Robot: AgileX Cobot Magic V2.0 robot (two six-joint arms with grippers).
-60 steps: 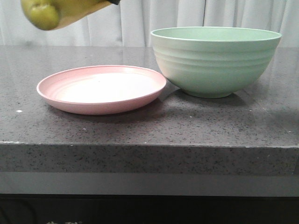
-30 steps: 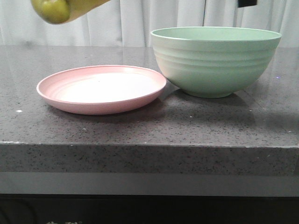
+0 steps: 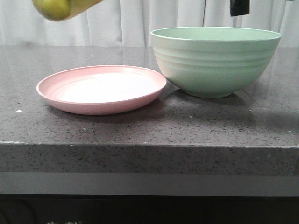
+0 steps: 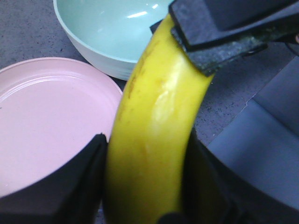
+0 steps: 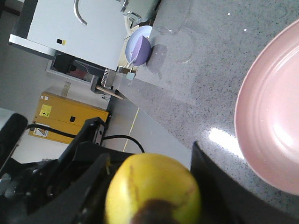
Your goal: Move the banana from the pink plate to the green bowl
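The yellow banana (image 3: 56, 7) hangs high above the counter, over the left part of the pink plate (image 3: 100, 88), with its greenish end pointing down and left. The plate holds nothing. The green bowl (image 3: 215, 60) stands right of the plate, touching its rim. In the left wrist view my left gripper (image 4: 145, 140) is shut on the banana (image 4: 154, 116) at mid-length. My right gripper (image 4: 219, 32) clamps the banana's far end. In the right wrist view my right gripper (image 5: 149, 154) is shut around the banana's brown-tipped end (image 5: 149, 186).
A black arm part (image 3: 239, 7) hangs at the top edge above the bowl. The grey stone counter (image 3: 149, 130) has its front edge near me. A small purple bowl (image 5: 138, 45) stands far along the counter. A white curtain hangs behind.
The banana has shifted slightly right and up. A black arm part has come down into view above the bowl. Plate and bowl have not moved.
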